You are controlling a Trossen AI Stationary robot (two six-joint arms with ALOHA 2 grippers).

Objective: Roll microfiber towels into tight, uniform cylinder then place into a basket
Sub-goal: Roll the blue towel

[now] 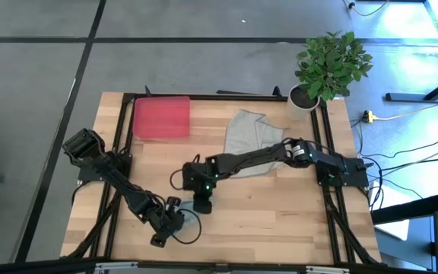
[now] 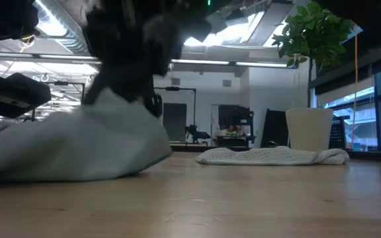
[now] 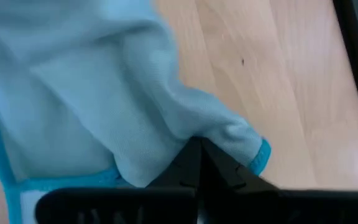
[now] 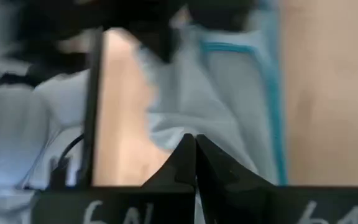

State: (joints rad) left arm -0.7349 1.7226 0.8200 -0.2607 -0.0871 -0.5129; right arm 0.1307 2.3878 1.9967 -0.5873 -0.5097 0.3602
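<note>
- Two end effectors sit at the near edge of the table [image 1: 280, 213]. The left end effector [image 3: 197, 146] is pressed together on a folded, teal-hemmed corner of the pale blue towel [image 3: 104, 93].
- The right end effector [image 4: 194, 140] is just beside it. Its fingers are also pinched shut on a fold of the same cloth, close to the teal hem.
- I read the double pinch as a way to hold two points of one edge, so I can keep that edge straight and taut when I start the roll. A one-sided grip would let the roll skew into a cone.
- From table height, the blue towel lies as a loose, humped sheet on the wood under the arms. It is not yet a cylinder, so I judge the rolling has barely begun.
- From above, the arms hide most of that cloth, so I can't tell how much of it lies flat.
- Farther back, the light grey towel [image 1: 253, 141] lies crumpled and unrolled under the right arm's forearm, with neither end effector touching it.
- Beyond that, at the far left corner, the red tray [image 1: 160, 118] has nothing in it, and it stands well apart from both towels.
- At the far right corner, the white plant pot [image 1: 304, 97] holds only its leafy green plant.
</note>
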